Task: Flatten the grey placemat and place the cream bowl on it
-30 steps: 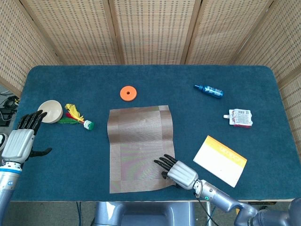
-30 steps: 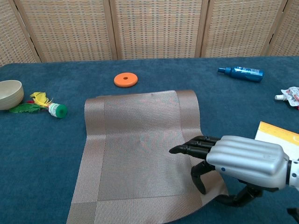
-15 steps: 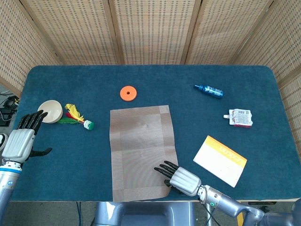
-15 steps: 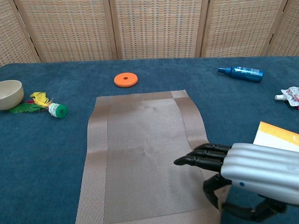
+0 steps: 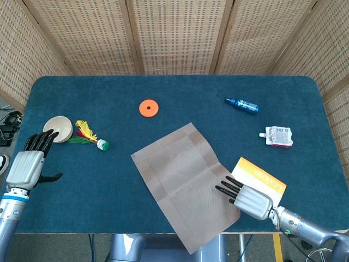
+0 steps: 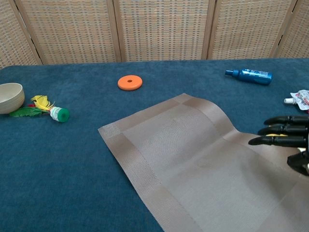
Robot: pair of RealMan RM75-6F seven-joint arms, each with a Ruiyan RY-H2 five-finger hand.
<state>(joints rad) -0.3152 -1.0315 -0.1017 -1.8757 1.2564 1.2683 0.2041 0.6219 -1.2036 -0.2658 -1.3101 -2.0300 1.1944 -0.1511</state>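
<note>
Grey placemat (image 5: 184, 184) askew, edge under right hand (image 5: 245, 196); cream bowl (image 5: 59, 128) far left.

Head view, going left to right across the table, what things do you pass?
left hand → cream bowl → shuttlecock → orange disc → grey placemat → blue bottle → right hand → white pouch

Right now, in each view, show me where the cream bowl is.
Head view: the bowl is at the far left, beside the shuttlecock, just beyond the left hand.
Chest view: the bowl is cut off by the left edge.
Shared landmark: the orange disc.
</note>
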